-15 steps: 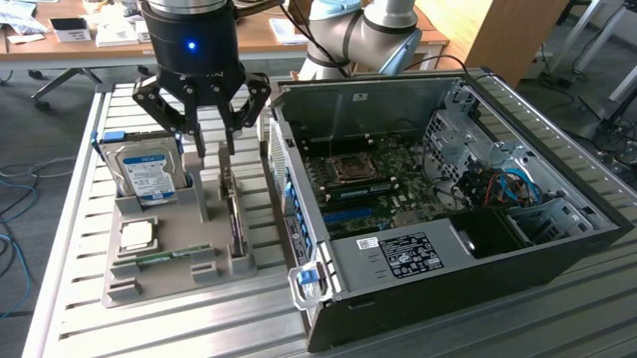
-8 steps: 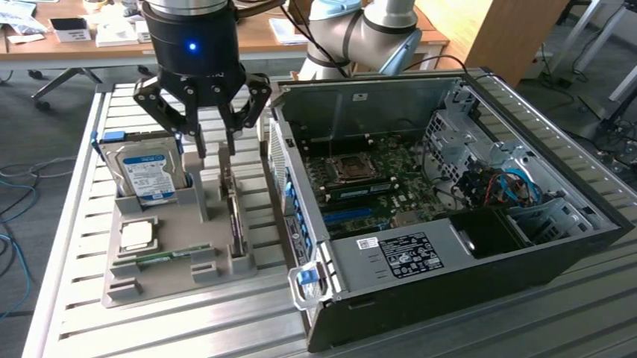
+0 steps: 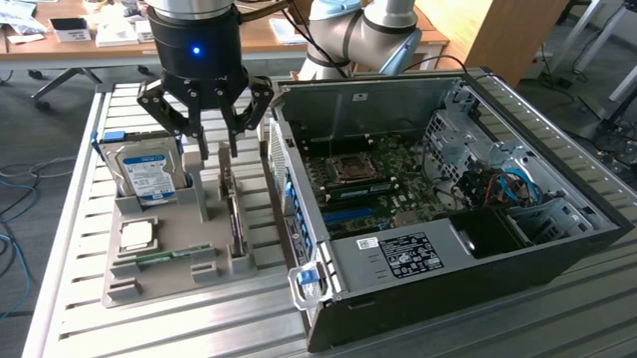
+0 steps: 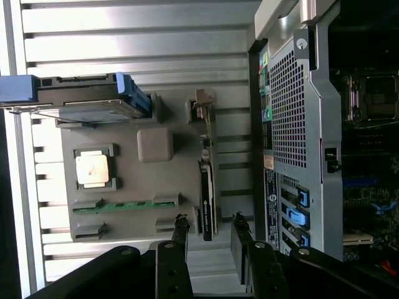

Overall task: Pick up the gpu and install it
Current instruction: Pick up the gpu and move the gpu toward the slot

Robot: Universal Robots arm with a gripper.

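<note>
Fingers spread and empty, the gripper hangs just above the gpu, which stands on edge in a grey tray directly beneath it, long axis running through the finger gap; it looks light, stiff and fragile, best pinched by its flat faces.

Black hand, blue indicator light, grey arm, pale-blue joint cap

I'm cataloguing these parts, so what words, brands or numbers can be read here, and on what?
Nothing is legible.
Hard drive label: blue and white, print too small to read.
Power supply sticker: print blurred, unreadable.
Rear panel sticker: unreadable.
</note>
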